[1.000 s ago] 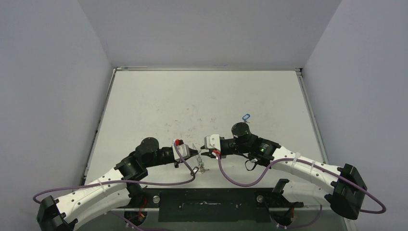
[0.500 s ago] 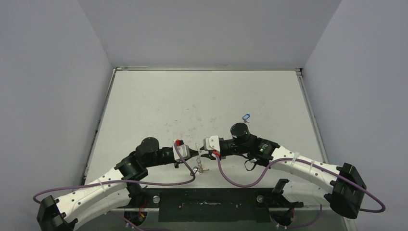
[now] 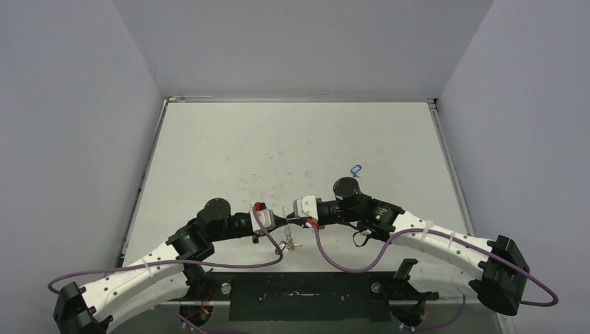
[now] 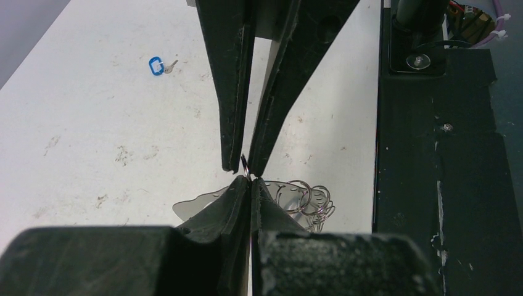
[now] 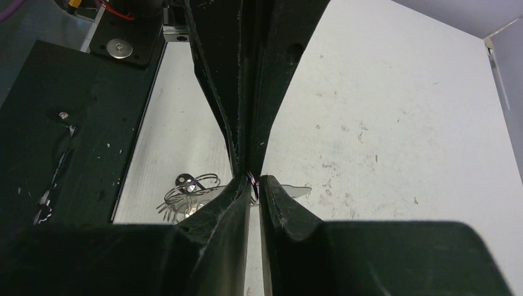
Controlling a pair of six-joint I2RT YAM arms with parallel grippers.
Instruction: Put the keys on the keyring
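Observation:
My left gripper [image 3: 284,224] and right gripper [image 3: 295,222] meet tip to tip well above the table, close to its near edge. The left pinches one thin wire loop [image 4: 245,164] of the keyring, and the right is still closing on it. The pale grey keyring plate [image 4: 200,203] hangs under the fingertips, with a bunch of wire loops [image 4: 305,200] at its side. In the right wrist view the plate [image 5: 295,191] and loops [image 5: 194,188] show beside my right gripper [image 5: 253,182], and a dark oval key head [image 5: 182,179] lies among the loops. The blue-headed key [image 3: 356,169] lies alone on the table, behind the right arm; it also shows in the left wrist view [image 4: 156,65].
A black base plate [image 3: 299,292] runs along the near table edge, right beside the hanging keyring; it also shows in the left wrist view [image 4: 432,154]. Purple cables [image 3: 334,261] loop under both wrists. Grey walls close the table on three sides.
Both grippers have stayed almost still at the pinched loop. The dangling keyring has swung a little beneath them. The blue-headed key has not moved.

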